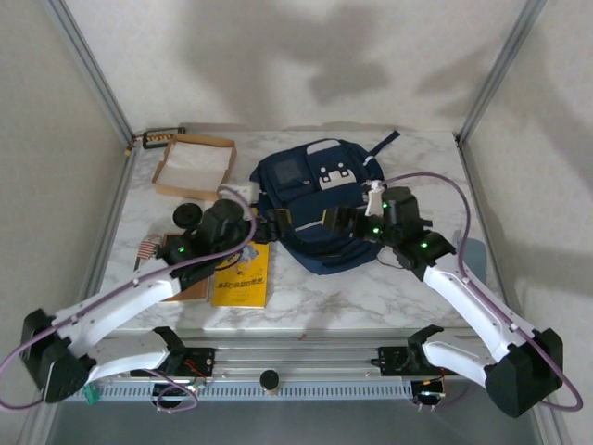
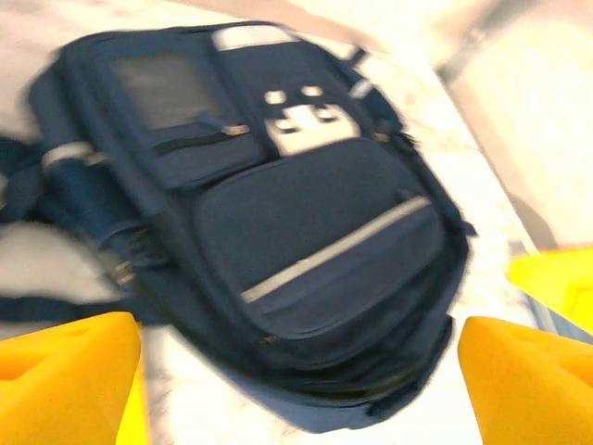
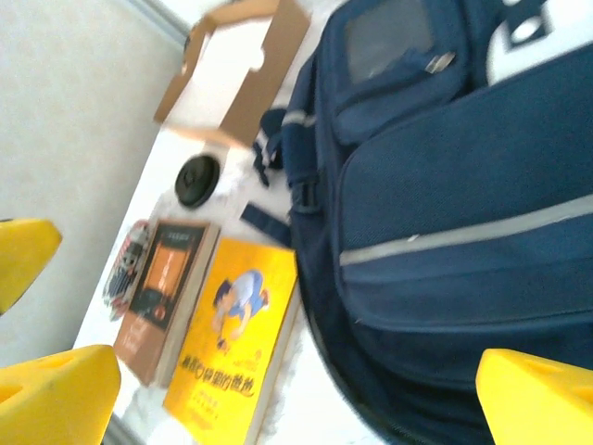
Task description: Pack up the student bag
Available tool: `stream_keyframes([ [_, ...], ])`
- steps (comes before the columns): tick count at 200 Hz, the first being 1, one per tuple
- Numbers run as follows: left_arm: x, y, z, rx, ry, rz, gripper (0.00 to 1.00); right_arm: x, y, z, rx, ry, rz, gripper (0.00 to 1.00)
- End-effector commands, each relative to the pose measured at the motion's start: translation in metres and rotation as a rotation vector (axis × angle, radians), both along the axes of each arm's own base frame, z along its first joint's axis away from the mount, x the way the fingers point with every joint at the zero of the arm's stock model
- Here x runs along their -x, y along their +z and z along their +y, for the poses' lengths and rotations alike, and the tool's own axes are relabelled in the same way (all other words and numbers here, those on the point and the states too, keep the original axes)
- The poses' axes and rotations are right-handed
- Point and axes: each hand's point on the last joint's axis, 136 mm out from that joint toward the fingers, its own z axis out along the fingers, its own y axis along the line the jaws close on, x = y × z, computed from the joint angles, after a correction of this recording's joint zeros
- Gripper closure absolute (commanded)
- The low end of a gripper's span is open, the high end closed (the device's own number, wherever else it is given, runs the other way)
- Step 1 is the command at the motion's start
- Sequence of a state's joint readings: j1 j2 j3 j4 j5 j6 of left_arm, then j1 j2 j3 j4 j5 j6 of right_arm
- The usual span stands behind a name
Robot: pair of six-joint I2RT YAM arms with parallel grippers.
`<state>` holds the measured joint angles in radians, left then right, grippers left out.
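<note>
The student bag (image 1: 320, 199) is a navy backpack lying flat in the middle of the table, its front pocket with the pale stripe facing up. My left gripper (image 1: 281, 222) hovers at the bag's left edge. Its yellow fingers (image 2: 65, 375) stand wide apart, open, and the bag's (image 2: 306, 232) lower end lies below the gap with nothing held. My right gripper (image 1: 336, 221) hangs over the front pocket, facing the left one. It is open too, its fingers (image 3: 537, 399) spread above the bag (image 3: 463, 213).
A yellow book (image 1: 243, 273) and a brown book (image 1: 190, 283) lie left of the bag near the front edge. Beside them are a black disc (image 1: 188, 215) and a patterned pouch (image 1: 146, 248). A shallow cardboard box (image 1: 193, 165) stands at the back left.
</note>
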<state>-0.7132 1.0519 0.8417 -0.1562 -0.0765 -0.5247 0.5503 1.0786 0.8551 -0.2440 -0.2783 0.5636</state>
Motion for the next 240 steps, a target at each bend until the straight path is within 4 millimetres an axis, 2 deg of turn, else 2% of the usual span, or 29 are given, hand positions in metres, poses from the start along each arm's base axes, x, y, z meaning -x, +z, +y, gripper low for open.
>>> stream_keyframes([
  [1,0.01,-0.045,0.05,0.029,0.205,0.13,0.09,0.012,-0.01,0.026,0.001,0.022,0.042,0.01],
  [35,0.027,-0.093,0.099,0.02,0.363,0.24,0.03,0.043,-0.05,0.078,0.069,0.115,0.128,0.01],
  [54,0.032,-0.117,0.113,0.026,0.417,0.288,0.01,0.054,-0.063,0.103,0.097,0.144,0.143,0.02],
  [72,0.036,-0.14,0.124,0.026,0.469,0.338,0.01,0.056,-0.08,0.116,0.129,0.134,0.171,0.06],
  [102,0.042,-0.164,0.116,0.074,0.428,0.387,0.01,0.062,-0.103,0.135,0.143,0.143,0.201,0.14],
  [130,0.049,-0.185,0.125,0.029,0.464,0.434,0.01,0.067,-0.128,0.153,0.131,0.163,0.262,0.21],
  [148,0.05,-0.195,0.121,0.033,0.446,0.456,0.02,0.069,-0.139,0.164,0.136,0.174,0.275,0.24],
  [197,0.056,-0.211,0.121,0.005,0.434,0.499,0.08,0.066,-0.166,0.181,0.155,0.178,0.32,0.41],
  [240,0.061,-0.22,0.115,-0.007,0.392,0.537,0.11,0.061,-0.185,0.19,0.183,0.165,0.347,0.46],
])
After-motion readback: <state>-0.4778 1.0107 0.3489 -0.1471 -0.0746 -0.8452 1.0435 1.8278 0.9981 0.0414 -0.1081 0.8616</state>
